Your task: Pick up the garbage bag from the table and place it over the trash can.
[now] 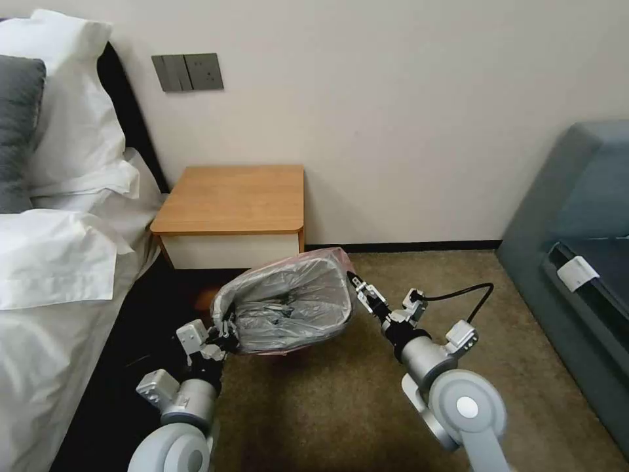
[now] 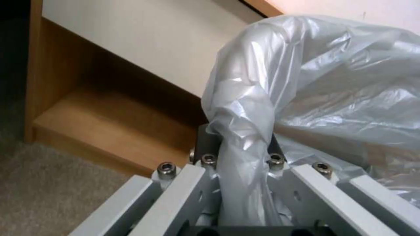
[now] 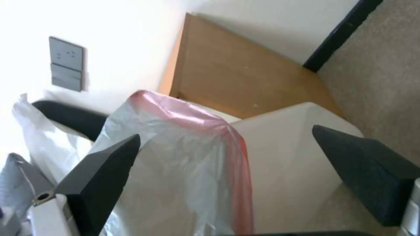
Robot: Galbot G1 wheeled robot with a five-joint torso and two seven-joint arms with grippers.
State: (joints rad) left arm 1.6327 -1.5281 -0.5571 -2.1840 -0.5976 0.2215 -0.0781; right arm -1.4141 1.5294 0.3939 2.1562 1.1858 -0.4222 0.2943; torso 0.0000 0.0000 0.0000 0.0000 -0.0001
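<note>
A: Where's the garbage bag (image 1: 288,305) sitting?

B: It's lying draped over the trash can (image 3: 284,157) on the carpet, just in front of the table (image 1: 232,196), right of the bed (image 1: 59,262). Mouth is gaping open, pinkish rim showing at the far right corner.

A: Left end effector (image 1: 226,328)?

B: It's pinching a bunched fold of the bag at the near-left corner, plastic running up between the fingers (image 2: 280,157).

A: Right end effector (image 1: 354,282)?

B: Spread wide, gripping nothing, sitting at the right rim with the fingers (image 3: 100,173) straddling the can's corner.
</note>
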